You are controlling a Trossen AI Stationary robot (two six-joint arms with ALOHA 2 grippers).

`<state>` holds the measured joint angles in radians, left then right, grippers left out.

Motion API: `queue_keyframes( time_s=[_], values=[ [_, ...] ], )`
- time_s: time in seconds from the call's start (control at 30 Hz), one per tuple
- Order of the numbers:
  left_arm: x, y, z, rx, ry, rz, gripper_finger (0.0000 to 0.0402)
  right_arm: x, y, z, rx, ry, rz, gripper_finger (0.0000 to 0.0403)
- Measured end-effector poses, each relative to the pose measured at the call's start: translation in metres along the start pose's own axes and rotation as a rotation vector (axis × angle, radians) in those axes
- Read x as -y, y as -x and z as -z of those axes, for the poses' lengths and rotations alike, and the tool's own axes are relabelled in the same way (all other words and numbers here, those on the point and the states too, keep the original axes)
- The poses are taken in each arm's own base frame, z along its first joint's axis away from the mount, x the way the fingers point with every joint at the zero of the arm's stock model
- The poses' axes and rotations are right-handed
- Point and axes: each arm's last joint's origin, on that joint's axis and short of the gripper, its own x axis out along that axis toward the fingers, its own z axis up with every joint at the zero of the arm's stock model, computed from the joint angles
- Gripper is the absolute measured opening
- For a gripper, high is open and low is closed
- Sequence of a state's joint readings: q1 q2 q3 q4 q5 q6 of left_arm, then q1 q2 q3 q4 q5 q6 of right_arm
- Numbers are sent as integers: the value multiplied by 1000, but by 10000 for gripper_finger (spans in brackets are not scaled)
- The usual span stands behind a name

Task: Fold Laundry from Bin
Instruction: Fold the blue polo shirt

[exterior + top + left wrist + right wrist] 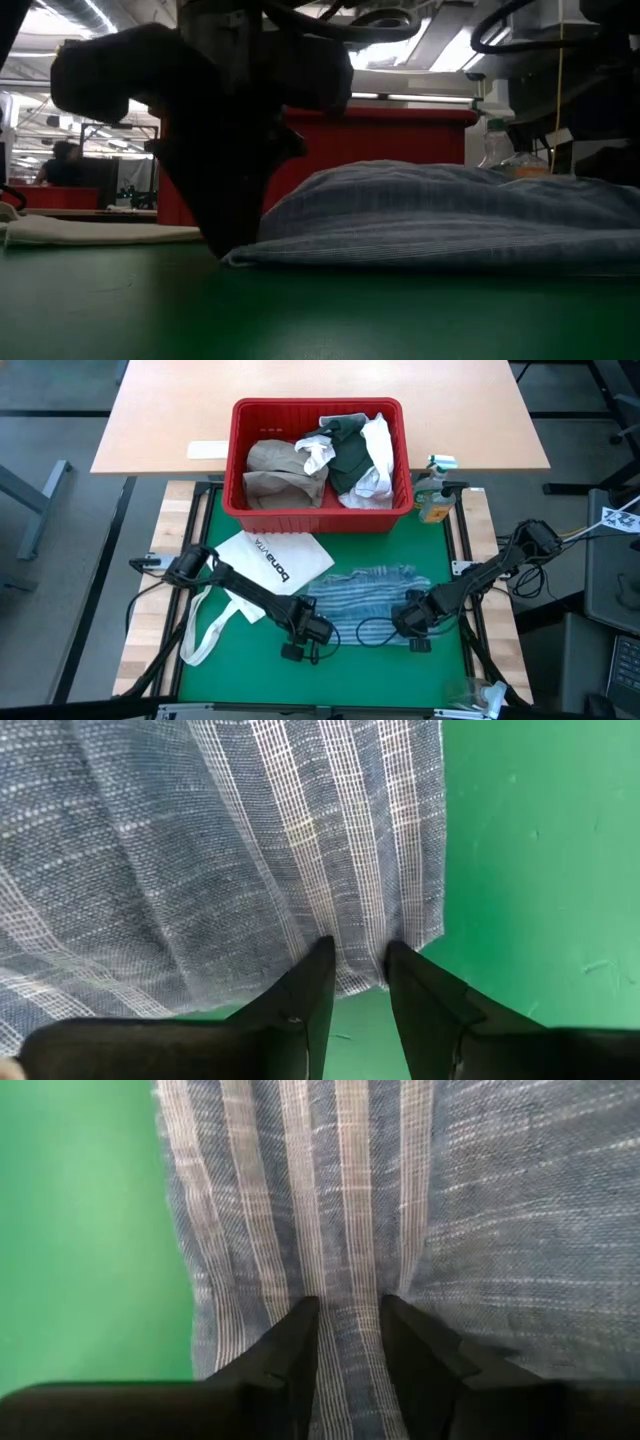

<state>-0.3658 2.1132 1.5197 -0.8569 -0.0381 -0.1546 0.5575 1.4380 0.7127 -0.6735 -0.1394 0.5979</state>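
The blue-striped cloth (372, 595) lies spread on the green mat (440, 560), in front of the red bin (318, 510). The bin holds a tan garment (280, 470), a dark top (350, 455) and white pieces (378, 445). My left gripper (312, 628) is shut on the cloth at its near left corner. My right gripper (408, 622) is shut on it near its near right end. In the low view the cloth (440, 215) rests as a low mound on the mat, with my left gripper (232, 225) at its left edge. My left gripper pinches the cloth's near edge close to the left corner (358, 975) between its two fingers, coming from above and pointing down. The cloth around the hold lies on the mat. One layer or several, I cannot tell. My right gripper pinches the striped cloth (348, 1335) between its two fingers, from above and pointing steeply down, with the stripes running between the fingers. The gripper itself hides the cloth's edge there. The cloth beyond the fingers lies slack on the mat.
A white tote bag (268, 563) lies left of the cloth, its long straps (205, 632) trailing toward the near left. A bottle (433, 500) stands right of the bin. Clear plastic (482, 695) sits at the near right corner. Bare mat (350, 685) shows along the near edge.
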Motion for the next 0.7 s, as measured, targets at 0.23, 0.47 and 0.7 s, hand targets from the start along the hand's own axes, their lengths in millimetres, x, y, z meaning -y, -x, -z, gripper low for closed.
queue_keyframes(
  time_s=[0.23, 0.47, 0.7],
  values=[
    [-2, 41, -5, -60, -31, -2, 94, -12, 26, -9, -18, 58, -8, 114],
    [-24, 82, -12, 59, -4, -4, 94, -22, 62, -20, 13, 121, 70, 114],
    [-73, 98, -16, 153, 91, -23, 94, -24, 95, -27, 100, 215, 272, 114]
  ],
)
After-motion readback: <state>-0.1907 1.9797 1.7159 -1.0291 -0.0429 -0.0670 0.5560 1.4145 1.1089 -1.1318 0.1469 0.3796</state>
